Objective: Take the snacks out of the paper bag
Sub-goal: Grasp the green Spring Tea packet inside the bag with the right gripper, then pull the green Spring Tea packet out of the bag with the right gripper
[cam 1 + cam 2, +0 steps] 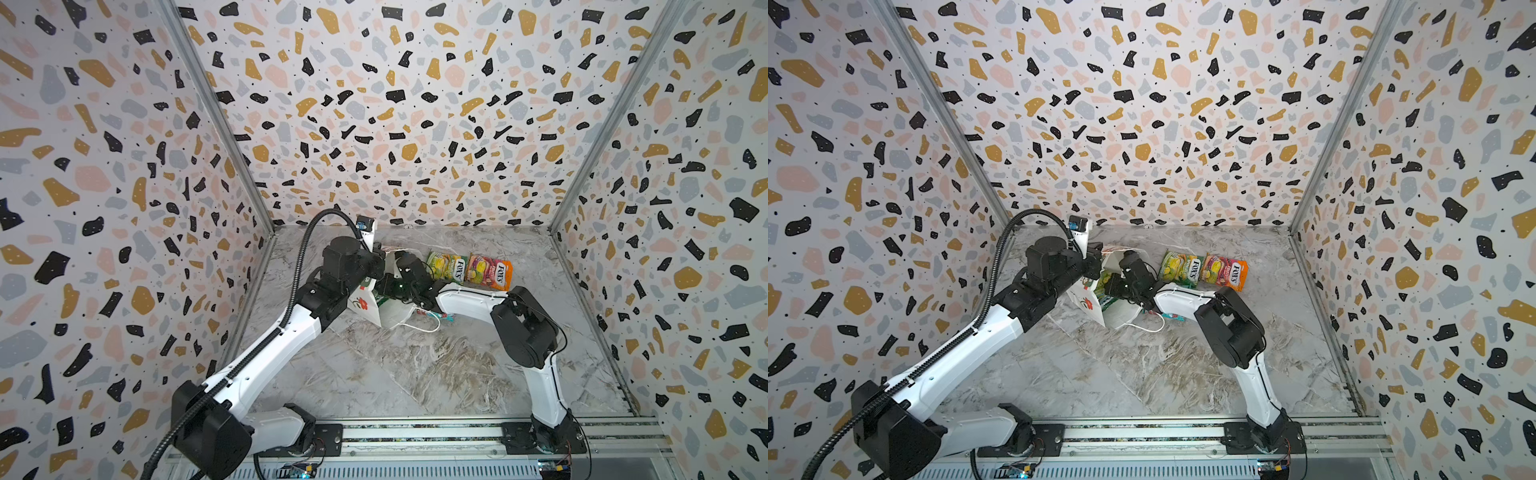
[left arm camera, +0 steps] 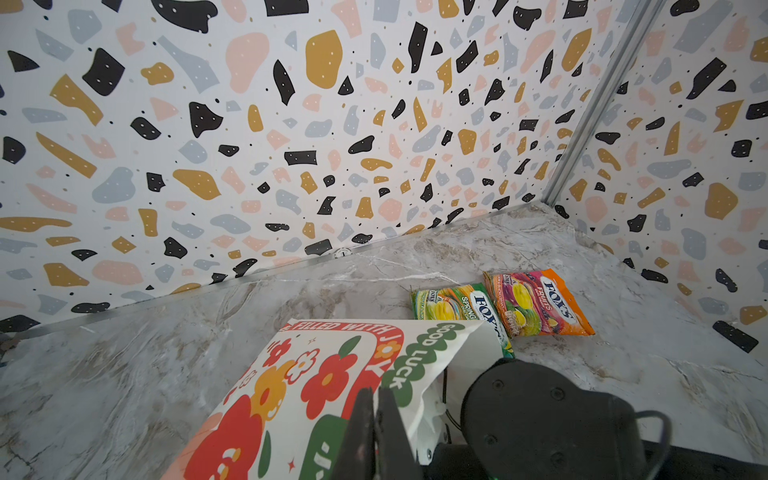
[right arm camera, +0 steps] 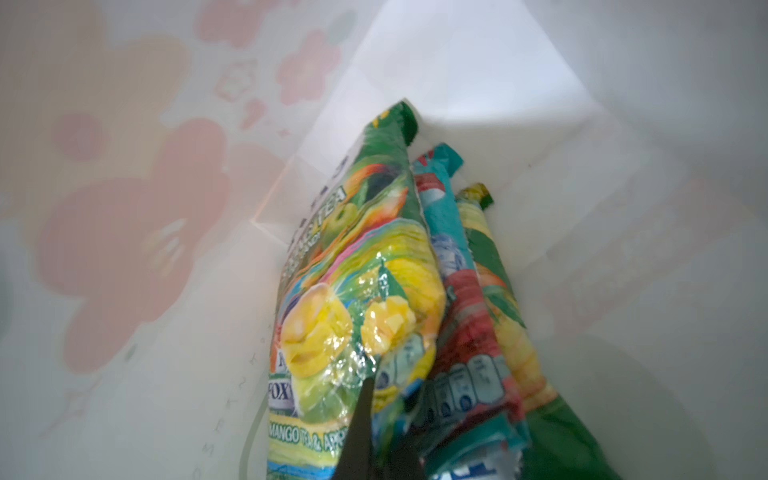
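Note:
The paper bag [image 1: 384, 318] [image 1: 1090, 303] leans tilted at the table's middle, its mouth toward the right arm. My left gripper [image 2: 376, 409] is shut on the bag's [image 2: 316, 374] rim. My right gripper [image 3: 384, 411] is inside the bag, shut on the edge of a green-yellow snack packet [image 3: 361, 270]. Beside it inside stand a teal-red packet [image 3: 453, 291] and another green-yellow one [image 3: 511, 316]. On the table behind the bag lie a green-yellow packet [image 1: 446, 266] [image 2: 461, 303] and an orange one [image 1: 488, 270] [image 2: 540, 303].
A teal-red packet [image 1: 438, 316] [image 1: 1173, 316] lies on the marble table partly under the right forearm, next to the bag's white cord handle [image 1: 424, 328]. Patterned walls close in the back and both sides. The arms' base rail [image 1: 415, 436] runs along the front.

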`<control>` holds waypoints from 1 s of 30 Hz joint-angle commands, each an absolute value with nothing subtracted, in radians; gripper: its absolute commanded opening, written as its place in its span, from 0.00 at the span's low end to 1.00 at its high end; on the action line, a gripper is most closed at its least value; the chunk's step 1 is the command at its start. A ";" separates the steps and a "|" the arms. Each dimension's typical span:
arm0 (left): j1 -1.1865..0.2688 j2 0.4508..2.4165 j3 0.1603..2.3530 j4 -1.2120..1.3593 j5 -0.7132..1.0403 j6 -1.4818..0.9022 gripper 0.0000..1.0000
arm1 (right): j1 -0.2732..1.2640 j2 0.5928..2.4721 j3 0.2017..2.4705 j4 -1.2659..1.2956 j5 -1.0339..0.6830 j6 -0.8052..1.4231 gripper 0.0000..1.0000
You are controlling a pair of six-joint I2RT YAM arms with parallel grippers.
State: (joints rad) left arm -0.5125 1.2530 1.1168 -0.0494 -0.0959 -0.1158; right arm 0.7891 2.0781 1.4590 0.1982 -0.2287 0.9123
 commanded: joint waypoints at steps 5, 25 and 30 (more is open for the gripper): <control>-0.512 1.244 1.114 -0.029 -0.151 -0.114 0.00 | 0.770 1.926 1.417 0.157 -0.225 0.762 0.00; -0.513 1.250 1.118 -0.035 -0.143 -0.116 0.00 | 0.761 1.669 1.400 -0.099 -0.271 0.423 0.00; -0.513 1.251 1.118 -0.032 -0.128 -0.113 0.00 | 0.755 1.592 1.394 -0.161 -0.260 0.340 0.00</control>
State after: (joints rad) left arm -0.5125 1.2533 1.1168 -0.0509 -0.1333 -0.1165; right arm 0.7616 1.6714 1.3808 -0.1280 -0.2577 0.4259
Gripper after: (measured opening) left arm 0.047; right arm 0.043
